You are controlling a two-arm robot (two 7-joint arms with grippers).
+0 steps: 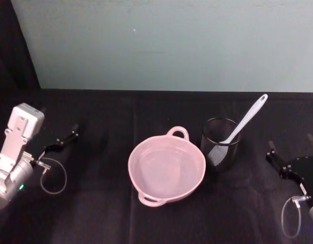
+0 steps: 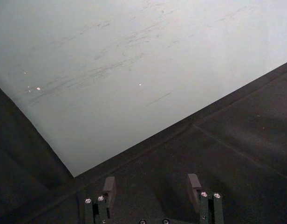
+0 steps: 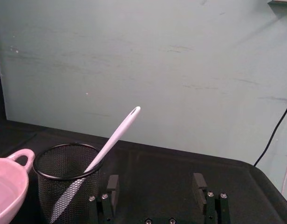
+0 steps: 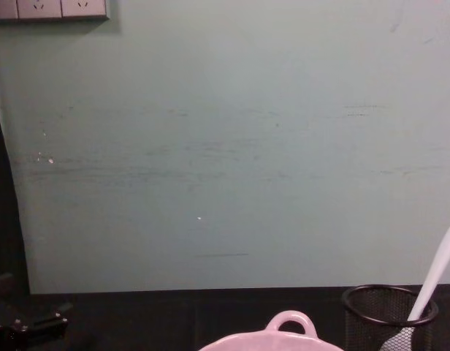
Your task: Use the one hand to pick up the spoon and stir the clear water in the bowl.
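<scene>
While the long slim white plastic spoon (image 1: 243, 123) stands head-down in the black wire-mesh cup (image 1: 220, 143), handle leaning up and out over the rim toward 1 o'clock, nothing has been picked up and the grasp is the step in hand

Right black angular gripper (image 1: 293, 152) – low over the black tablecloth (image 1: 95, 213) at the right edge, fingers spread apart, nothing between them. Best placed for the job

Left black gripper (image 1: 62, 140) – far left, fingers parted, empty, well apart from everything; looks parked

Pale pink round bowl with loop handles (image 1: 166, 168) – centre of the table, clear water in it, just beside the mesh cup, which sits at its 2 o'clock

Spoon relative to right gripper – spoon and cup lie at about 10 o'clock from it in the head view, near but not touching. Right wrist view has the handle crossing ahead of that arm's near finger, tip with the oval hole topmost

Doing it well, as I judge it:
- take the handle high, above the cup rim, where it is free
- close across the narrow shaft
- draw out along the handle's lean, not straight up, or the mesh cup may tip
- swing over to the bowl at 9 o'clock of the cup, lower the head into the water, stir gently to avoid slopping
</scene>
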